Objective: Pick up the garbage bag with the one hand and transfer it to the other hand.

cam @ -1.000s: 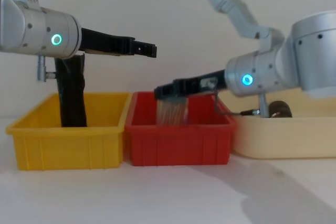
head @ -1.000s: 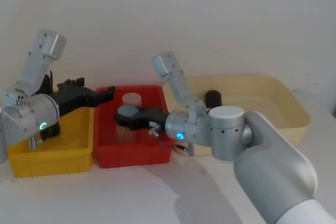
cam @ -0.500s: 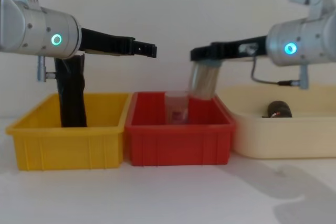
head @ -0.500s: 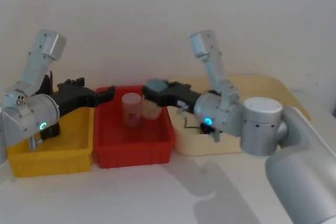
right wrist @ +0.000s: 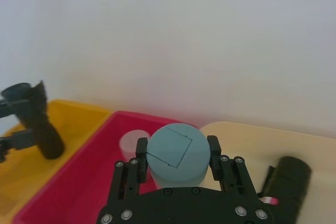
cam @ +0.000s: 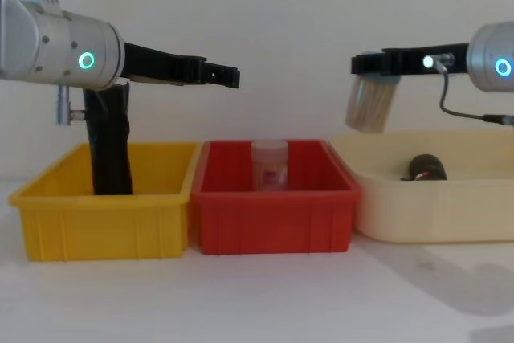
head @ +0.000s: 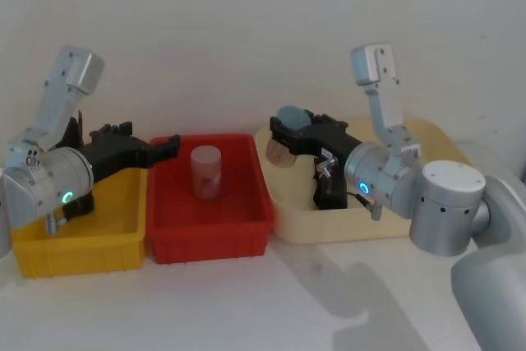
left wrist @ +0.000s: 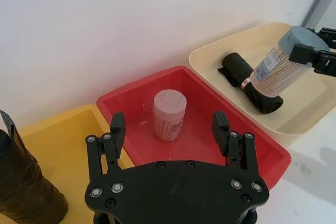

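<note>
Garbage bag (left wrist: 247, 81): lying in the cream tray (head: 448, 154). Right gripper (cam: 371, 62): clamped on a grey-capped jar (cam: 369, 104) above that tray. Left gripper (left wrist: 170, 129): spread, empty, above the yellow bin (head: 115, 236).

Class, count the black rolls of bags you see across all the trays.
2. The garbage bag with the red-and-white label lies in the cream tray; a plain black roll stands in the yellow bin.

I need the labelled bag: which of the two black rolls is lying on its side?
The garbage bag in the cream tray, with a red-and-white band, lies flat. The plain black roll stands upright in the yellow bin.
</note>
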